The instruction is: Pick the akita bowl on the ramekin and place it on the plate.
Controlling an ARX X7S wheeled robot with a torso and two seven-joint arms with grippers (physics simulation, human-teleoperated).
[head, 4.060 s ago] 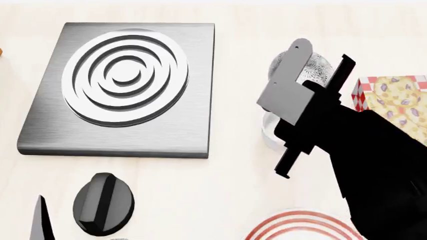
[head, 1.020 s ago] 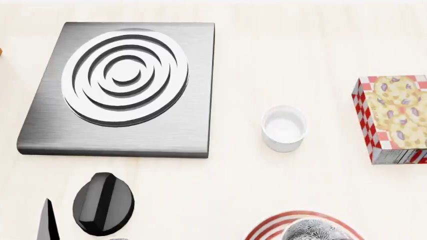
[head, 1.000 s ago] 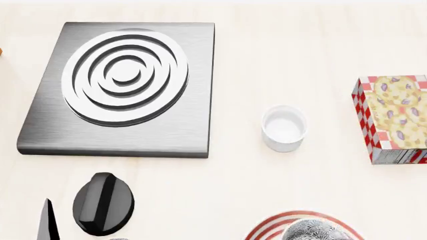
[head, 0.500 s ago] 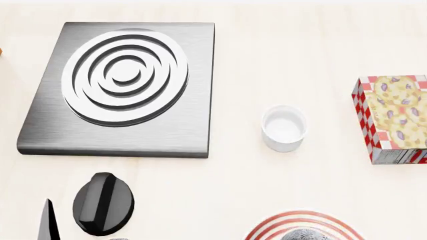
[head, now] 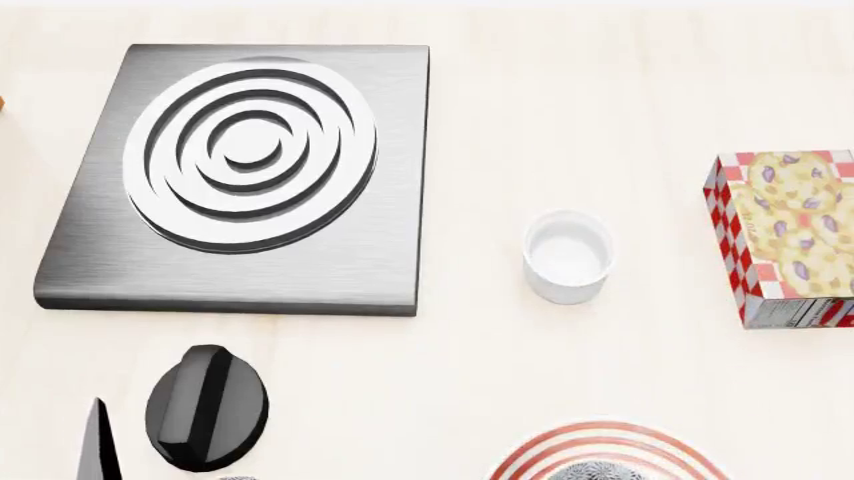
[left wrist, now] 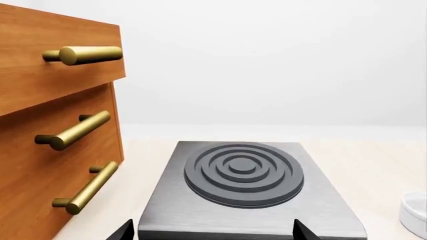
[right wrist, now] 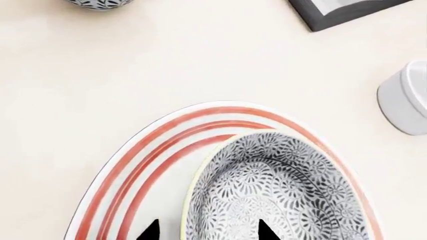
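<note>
The akita bowl (right wrist: 273, 190) rests on the plate (right wrist: 140, 165), toward one side of the red-ringed rim. It is patterned black and white inside and out. My right gripper (right wrist: 208, 232) is open, with one tip over the plate and the other over the bowl's inside, on either side of the bowl's rim. The head view shows only the bowl's top (head: 597, 471) on the plate (head: 534, 452) at the bottom edge. The ramekin (head: 569, 255) stands empty beyond it. My left gripper (left wrist: 212, 232) is open in front of the stove plate, holding nothing.
A steel stove plate (head: 240, 180) with a ringed burner lies at the left, and a black knob (head: 207, 405) sits near it. A patterned box (head: 787, 235) stands at the right. A second patterned bowl (right wrist: 100, 3) sits apart from the plate. Wooden drawers (left wrist: 60, 135) with brass handles flank the stove.
Four seconds ago the right arm held the bowl by the ramekin. Over the last second the bowl has hardly moved on the plate in the head view. The ramekin is bare.
</note>
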